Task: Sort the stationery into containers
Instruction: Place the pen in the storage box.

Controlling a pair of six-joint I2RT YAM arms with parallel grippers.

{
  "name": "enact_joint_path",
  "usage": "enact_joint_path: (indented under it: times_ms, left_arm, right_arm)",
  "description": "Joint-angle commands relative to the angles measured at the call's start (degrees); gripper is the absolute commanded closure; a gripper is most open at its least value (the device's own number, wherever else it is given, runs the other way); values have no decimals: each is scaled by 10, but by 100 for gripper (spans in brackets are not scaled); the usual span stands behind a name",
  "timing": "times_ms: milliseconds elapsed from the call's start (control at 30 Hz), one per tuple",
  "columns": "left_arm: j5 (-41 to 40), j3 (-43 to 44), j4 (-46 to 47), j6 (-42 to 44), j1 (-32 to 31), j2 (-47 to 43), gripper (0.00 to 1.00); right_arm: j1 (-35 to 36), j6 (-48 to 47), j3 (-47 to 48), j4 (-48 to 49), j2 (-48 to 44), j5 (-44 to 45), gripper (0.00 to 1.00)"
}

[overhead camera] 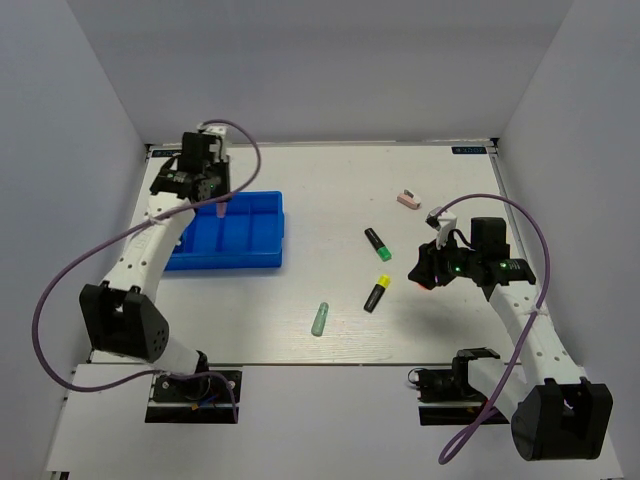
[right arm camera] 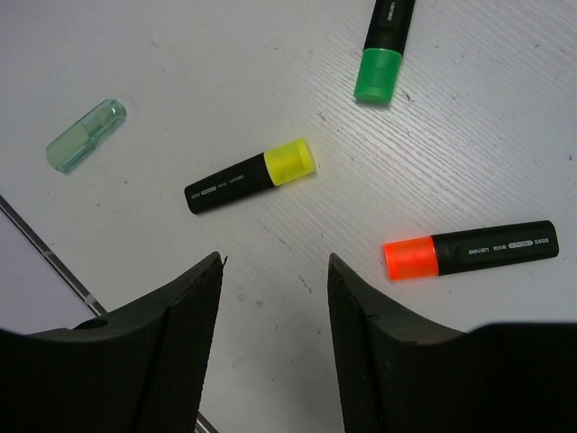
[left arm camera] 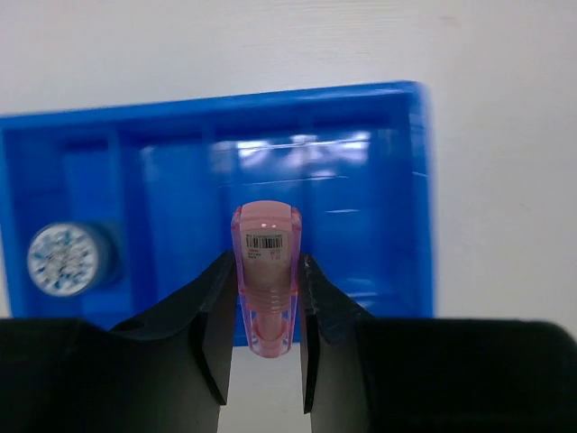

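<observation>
At left, the left end effector (left arm camera: 265,298) is clamped on a translucent pink capsule-shaped eraser (left arm camera: 267,244). It hangs above one long wall of the shallow bright-blue plastic tray (left arm camera: 415,180), which has a round blue-white roll (left arm camera: 65,257) in one compartment. Released here, the eraser might strike that wall and tumble onto the white tabletop (overhead camera: 330,180). At right, the right end effector (right arm camera: 275,266), fingers apart and empty, hovers near an orange-capped black highlighter (right arm camera: 469,250). A skewed descent could knock it away.

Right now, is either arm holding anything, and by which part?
The left gripper holds the pink eraser over the blue tray, jaws clamping its two long sides, one rounded end sticking out past them. The right gripper is open and holds nothing.
</observation>
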Motion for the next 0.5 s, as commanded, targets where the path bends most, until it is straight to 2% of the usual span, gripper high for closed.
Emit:
enact_joint_path:
  times_ms: [0, 67, 267, 333, 433, 467]
  left_arm:
    - [-61, -19, -31, -27, 77, 33, 91]
    - [-66, -20, -26, -26, 112, 52, 91]
    - [-63, 0, -18, -18, 131, 101, 90]
    - [-69, 6, -19, -17, 135, 120, 87]
    - [-73, 5, -17, -17, 140, 139, 71]
    - [-72, 0, -18, -15, 141, 142, 56]
  right_arm:
    - [-2, -3, 28, -4, -11, -16, 46]
    - [-4, -2, 27, -6, -12, -16, 46]
    - [-4, -2, 27, -4, -8, -14, 46]
    - [-3, -3, 27, -7, -7, -13, 46]
    - [-4, -2, 26, -4, -5, -13, 46]
    - [-3, -2, 26, -5, -6, -14, 46]
